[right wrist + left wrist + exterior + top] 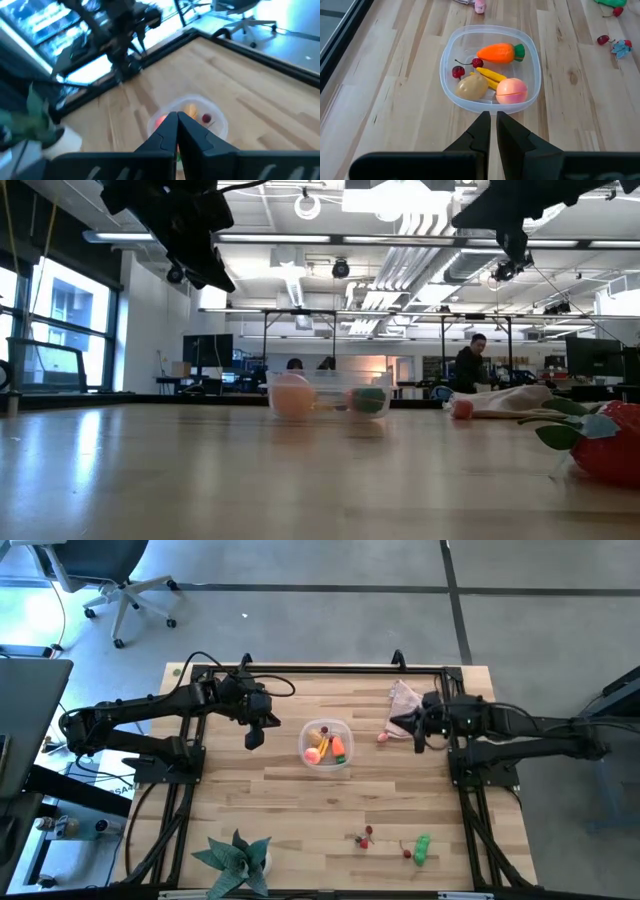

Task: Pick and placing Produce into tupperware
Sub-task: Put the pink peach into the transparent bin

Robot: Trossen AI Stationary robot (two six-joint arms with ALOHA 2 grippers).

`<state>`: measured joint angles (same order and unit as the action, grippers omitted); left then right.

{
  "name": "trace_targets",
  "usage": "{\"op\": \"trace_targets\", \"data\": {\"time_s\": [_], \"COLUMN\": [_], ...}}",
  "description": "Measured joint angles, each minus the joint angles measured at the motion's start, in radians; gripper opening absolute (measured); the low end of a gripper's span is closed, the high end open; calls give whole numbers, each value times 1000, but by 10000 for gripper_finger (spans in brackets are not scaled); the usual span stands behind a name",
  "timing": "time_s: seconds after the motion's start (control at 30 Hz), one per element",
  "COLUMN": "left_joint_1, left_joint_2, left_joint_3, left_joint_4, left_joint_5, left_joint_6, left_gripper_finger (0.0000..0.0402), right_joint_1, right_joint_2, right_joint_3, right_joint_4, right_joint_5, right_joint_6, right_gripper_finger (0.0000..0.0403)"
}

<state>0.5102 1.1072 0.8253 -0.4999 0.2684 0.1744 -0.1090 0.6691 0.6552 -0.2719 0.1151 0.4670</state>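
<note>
Tupperware (327, 743) at frame centre holds carrot (500, 53), potato (472, 87), cherries (458, 71); green pepper (422, 849) and cherries lower right remain on the surface (250, 810); left pincer (254, 737) and right pincer (419, 743) both together, empty.

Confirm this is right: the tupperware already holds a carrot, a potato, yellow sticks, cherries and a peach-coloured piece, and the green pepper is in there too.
Not quite: the green pepper lies on the table, outside the tupperware, as the high view shows. The rest stands.
</note>
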Motion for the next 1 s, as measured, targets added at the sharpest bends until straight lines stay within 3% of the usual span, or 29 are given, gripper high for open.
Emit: {"op": "trace_targets", "data": {"time_s": [0.13,0.3,0.53,0.77,1.0], "left_joint_1": [0,0,0,0,0], "left_joint_2": [0,0,1,1,1], "left_joint_3": [0,0,0,0,0], "left_joint_4": [1,2,2,2,2], "left_joint_5": [0,0,0,0,0], "left_joint_6": [0,0,0,0,0], "left_gripper_finger": [21,21,21,21,21], "right_joint_1": [-121,-243,-300,-304,-287], "right_joint_2": [51,212,487,704,862], "right_joint_3": [114,349,621,684,684], "right_joint_4": [-115,-353,-664,-838,-920], "right_joint_5": [-71,-108,-99,-100,-87], "right_joint_6": [-19,-137,-216,-141,-91], "right_gripper_finger": [0,0,26,85,117]}}
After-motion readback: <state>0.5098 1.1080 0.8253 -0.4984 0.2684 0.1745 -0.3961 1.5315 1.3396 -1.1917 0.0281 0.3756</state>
